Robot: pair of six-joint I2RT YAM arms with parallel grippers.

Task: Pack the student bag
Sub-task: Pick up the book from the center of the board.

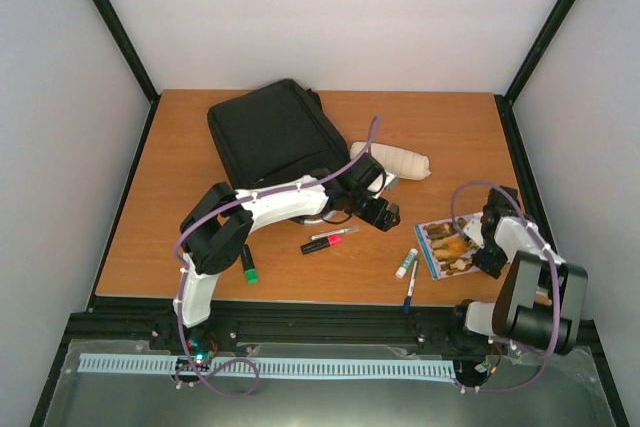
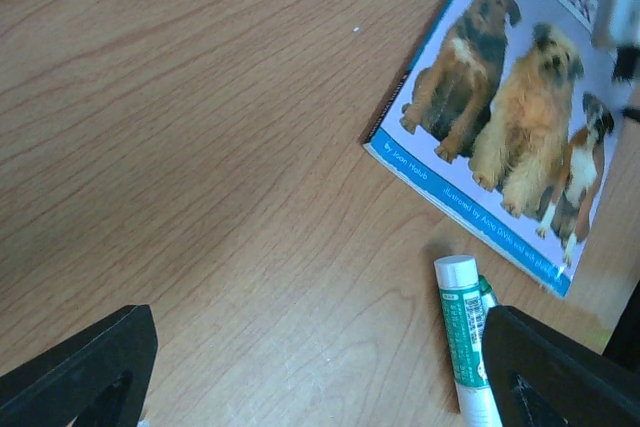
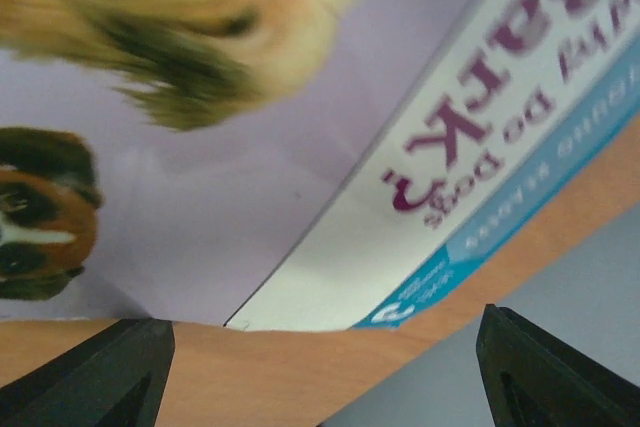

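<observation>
The student bag, a large black backpack, lies flat at the back of the table. My left gripper is open and empty, hovering over bare wood just right of the bag's front corner. In the left wrist view its jaws stand wide apart above the table, with a green-and-white glue stick by the right finger. My right gripper is open and low over the right edge of a dog picture book. The book's cover fills the right wrist view, with nothing between the jaws.
A white pencil pouch lies right of the bag. A pink highlighter and a thin pen lie mid-table. The glue stick and a blue pen lie near the front edge, a green marker at front left. The book also shows in the left wrist view.
</observation>
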